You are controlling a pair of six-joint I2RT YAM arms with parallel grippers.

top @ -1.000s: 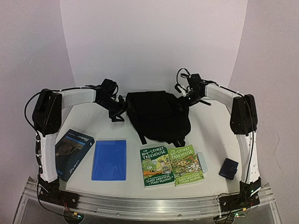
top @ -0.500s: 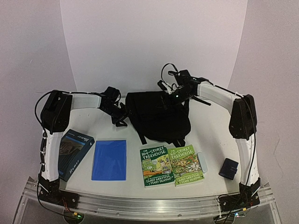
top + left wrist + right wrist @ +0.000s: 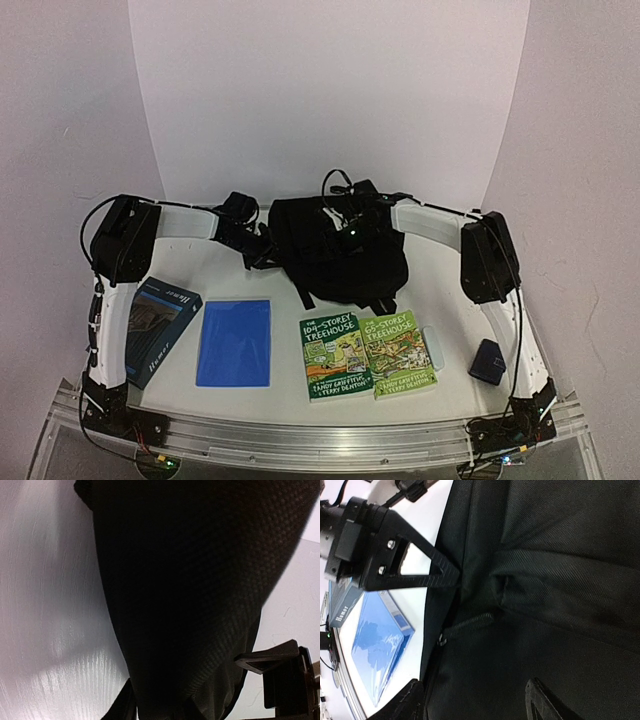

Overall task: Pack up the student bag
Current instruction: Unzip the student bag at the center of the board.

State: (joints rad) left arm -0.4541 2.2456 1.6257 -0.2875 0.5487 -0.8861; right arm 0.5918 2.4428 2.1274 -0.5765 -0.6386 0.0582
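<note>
The student bag (image 3: 340, 255), a big black fabric backpack, lies at the middle back of the table. My left gripper (image 3: 263, 246) sits at the bag's left edge. In the left wrist view, black bag fabric (image 3: 190, 590) fills the frame and bunches between the jaws of the left gripper (image 3: 175, 711), which is shut on it. My right gripper (image 3: 350, 232) hovers over the bag's upper middle. In the right wrist view the right gripper (image 3: 475, 705) stands open above the bag (image 3: 545, 580), close to a zipper pull (image 3: 441, 640). The left gripper's finger (image 3: 430, 565) meets the bag's edge there.
In front of the bag lie two green Treehouse books (image 3: 335, 357) (image 3: 402, 352), a pale slim case (image 3: 434, 348), a blue folder (image 3: 235, 342) and a dark book (image 3: 155, 328). A small dark-blue pouch (image 3: 489, 361) lies near the right arm's base.
My right gripper has swung left from the bag's right side to over its top, its jaws narrowing. My left gripper has pushed in to the bag's left edge and closed on the fabric.
</note>
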